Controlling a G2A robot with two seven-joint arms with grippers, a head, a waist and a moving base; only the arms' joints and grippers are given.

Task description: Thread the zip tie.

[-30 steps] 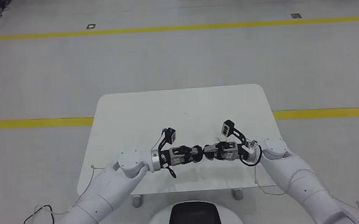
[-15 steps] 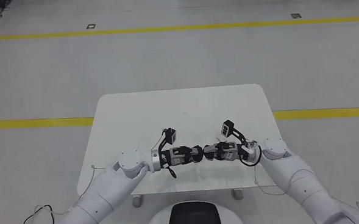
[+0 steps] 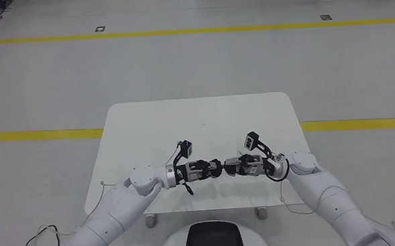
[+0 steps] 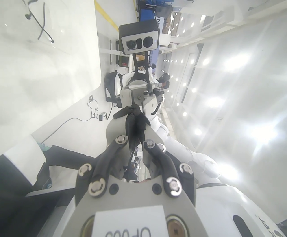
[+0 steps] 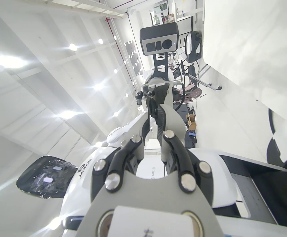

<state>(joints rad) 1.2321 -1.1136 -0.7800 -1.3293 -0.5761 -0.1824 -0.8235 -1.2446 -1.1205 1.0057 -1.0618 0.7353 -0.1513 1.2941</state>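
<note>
Fingers of left gripper (image 3: 216, 166) and right gripper (image 3: 227, 166) meet tip to tip above the tabletop's (image 3: 197, 119) near edge, only the left clenched on the black zip tie (image 4: 134, 122). Any slight misalignment and the tail likely buckles or misses the head.

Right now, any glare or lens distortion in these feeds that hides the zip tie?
Left wrist view: ceiling lights flare into starbursts, wide-angle bowing at the edges, zip tie reads as a dark silhouette. Right wrist view: same flare and bowing. Top view: even light, no glare, tie too small to make out where the left end effector and right end effector meet.
</note>
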